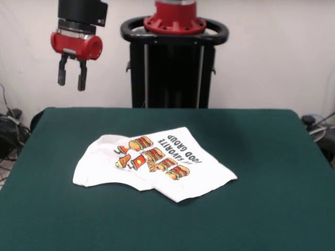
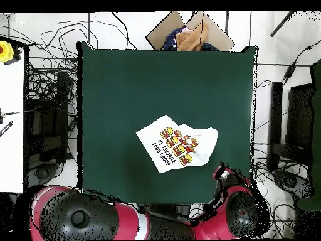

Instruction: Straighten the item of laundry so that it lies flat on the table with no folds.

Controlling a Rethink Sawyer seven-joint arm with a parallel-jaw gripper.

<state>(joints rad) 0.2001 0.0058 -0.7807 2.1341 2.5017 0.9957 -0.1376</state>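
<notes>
From the front, the gripper (image 1: 72, 78) hangs high above the table's (image 1: 272, 157) far corner, its two dark fingers a little apart and holding nothing. The T-shirt (image 1: 152, 164) lies rumpled near the middle of the green top, one side folded over itself beside the printed lettering. From overhead the shirt (image 2: 177, 144) sits skewed, and only the arm's red bulk (image 2: 235, 204) shows, hiding the fingers.

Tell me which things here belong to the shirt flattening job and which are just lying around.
Part of the job: T-shirt, folded over on itself; green table; tool, raised and open.

Just lying around: cardboard box beyond the table; cables on the floor; yellow device with red button.
</notes>
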